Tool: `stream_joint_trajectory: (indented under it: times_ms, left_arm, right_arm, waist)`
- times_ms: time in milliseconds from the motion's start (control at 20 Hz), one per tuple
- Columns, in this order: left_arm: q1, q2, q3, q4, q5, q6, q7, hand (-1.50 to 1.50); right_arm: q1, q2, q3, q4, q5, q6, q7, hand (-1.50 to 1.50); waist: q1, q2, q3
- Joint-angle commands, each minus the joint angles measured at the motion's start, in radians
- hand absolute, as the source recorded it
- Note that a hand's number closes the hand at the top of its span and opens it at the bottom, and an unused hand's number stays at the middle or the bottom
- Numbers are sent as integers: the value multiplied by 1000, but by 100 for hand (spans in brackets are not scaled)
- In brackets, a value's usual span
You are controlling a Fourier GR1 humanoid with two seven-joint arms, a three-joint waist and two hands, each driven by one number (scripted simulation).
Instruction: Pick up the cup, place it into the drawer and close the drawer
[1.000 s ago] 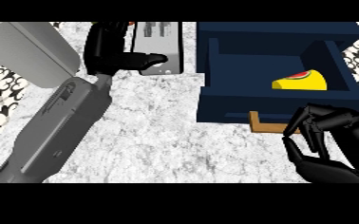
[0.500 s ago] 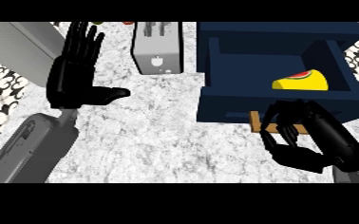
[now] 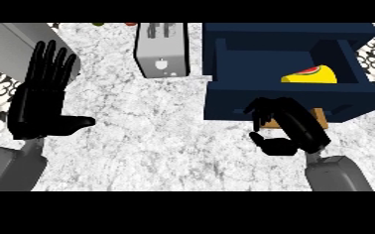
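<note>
As drawer [image 3: 219, 96] half-hides cup [image 3: 311, 75] | right hand [image 3: 291, 129] fingers curled, empty | left hand [image 3: 38, 108] fingers straight

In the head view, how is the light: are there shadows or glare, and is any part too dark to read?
Head view: the light is even, with no glare on the toaster and no clear shadow on the counter beneath the left hand at the left; the drawer is dark inside, yet the yellow cup shows bright; the right hand merges with the drawer's dark front.
</note>
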Motion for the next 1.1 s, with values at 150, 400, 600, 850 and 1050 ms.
stream_joint_trajectory:
  times_ms: [150,400,600,850,1050]
  left_arm:
    - [81,17,92,-5,11,-99,17,-150]
    - [142,1,142,-43,-12,-149,22,-150]
    - [155,27,192,-33,10,-213,40,-150]
    - [156,-17,190,41,-32,-279,-19,-150]
    - [149,-21,203,31,-24,-275,20,-150]
  right_arm:
    - [-164,26,-1,301,125,-47,-46,-150]
    - [-263,88,-34,569,161,-129,-137,-150]
    - [-402,94,-105,790,162,-181,-200,-150]
    - [-559,69,-189,1017,117,-152,-295,-150]
    - [-662,66,-220,1188,132,-190,-338,-150]
  waist:
    - [-7,1,0]
    - [-6,1,0]
    - [4,4,1]
    - [13,9,1]
    - [21,12,1]
